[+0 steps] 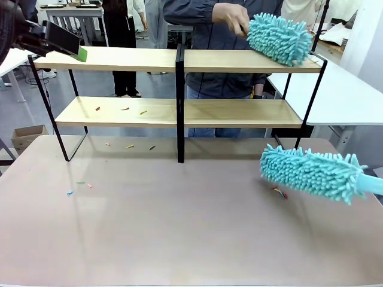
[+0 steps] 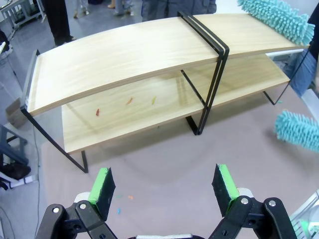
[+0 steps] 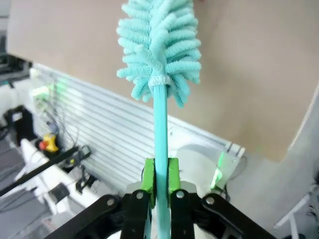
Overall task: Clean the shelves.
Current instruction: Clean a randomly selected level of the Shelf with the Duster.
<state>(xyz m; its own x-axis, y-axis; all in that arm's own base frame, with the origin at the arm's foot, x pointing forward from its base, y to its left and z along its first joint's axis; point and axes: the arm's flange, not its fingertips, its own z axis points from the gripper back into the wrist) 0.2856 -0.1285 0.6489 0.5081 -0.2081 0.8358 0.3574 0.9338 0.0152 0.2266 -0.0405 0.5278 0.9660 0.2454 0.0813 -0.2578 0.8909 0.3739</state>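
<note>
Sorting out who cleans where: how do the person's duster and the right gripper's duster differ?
The person's duster rests on the top board of the shelves, gripped by a hand; the robot's duster is over the beige table. The right gripper clamps its bare handle; the person's handle is hidden by the hand. Both are teal and fluffy.

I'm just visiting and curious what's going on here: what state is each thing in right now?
shelves: upright, coloured scraps on the lower left board.
left gripper: open, holding nothing.
right gripper: shut on the robot's duster handle.
robot's duster: held, head low over the tabletop.
person's duster: in the person's hand, resting on the top board.
tabletop: more scraps scattered on it.
</note>
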